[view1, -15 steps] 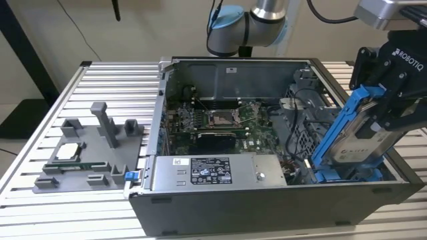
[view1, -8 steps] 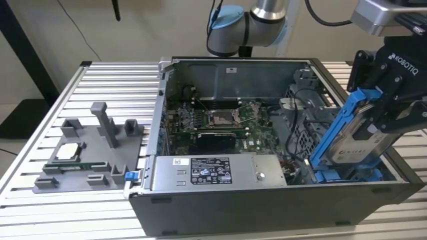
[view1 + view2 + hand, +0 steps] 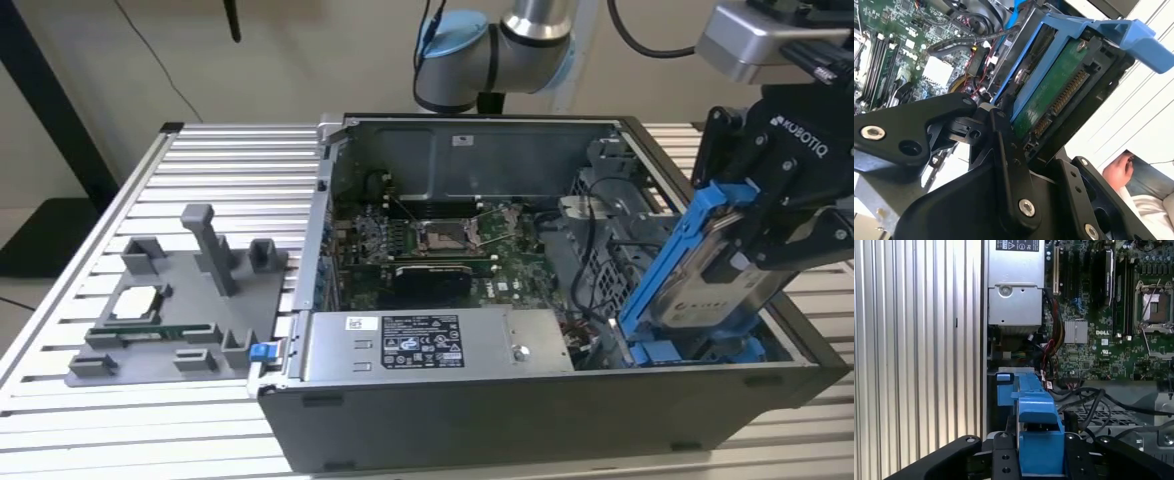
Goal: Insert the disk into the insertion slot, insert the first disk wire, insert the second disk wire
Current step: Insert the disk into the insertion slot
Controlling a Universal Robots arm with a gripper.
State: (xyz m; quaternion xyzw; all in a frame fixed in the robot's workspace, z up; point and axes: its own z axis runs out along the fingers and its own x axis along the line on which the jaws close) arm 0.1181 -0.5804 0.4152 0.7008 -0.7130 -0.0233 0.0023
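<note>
- Gripper [image 3: 785, 235] is closed hard on the disk [image 3: 714, 285], clamped across its blue carrier [image 3: 1036, 437]. Nothing else is held.
- In the exterior view the disk is at 3–4 o'clock. It stands steeply tilted, with the top leaning toward 1 o'clock and the lower end down at the blue rails of the insertion slot [image 3: 667, 352].
- The slot sits in the 4 o'clock corner of the computer case [image 3: 534, 425], just beside the power-supply box [image 3: 427, 342], which lies on its 9 o'clock side.
- Judgement: the insertion step is in hand and the disk is not seated, since it's far too upright to be home in the bay.
- To do it well:
  - Square the carrier's edges to both rails before applying any push, because a skewed start will likely jam one tab.
  - Take the tilt out gradually, pivoting about the lower end rather than dragging it.
  - Keep the connector edge of the green circuit board [image 3: 1046, 97] clear so it can be reached for the wires.
  - Watch the black cables [image 3: 1089, 400] looping just beside the bay. They look like the main pinch risk.
- Hidden or unclear:
  - The disk's lower edge is masked by the carrier and the case wall, so I can't tell whether it is touching the rails or hanging just above them.
  - The bay floor under the disk is not visible.
  - The gripper body is cut off at the 3 o'clock frame edge in the exterior view.
  - I can't tell which of the cables are the two disk wires.
- A person's hand [image 3: 1117, 170] is partly visible in the second wrist view, well apart from the disk.
</note>
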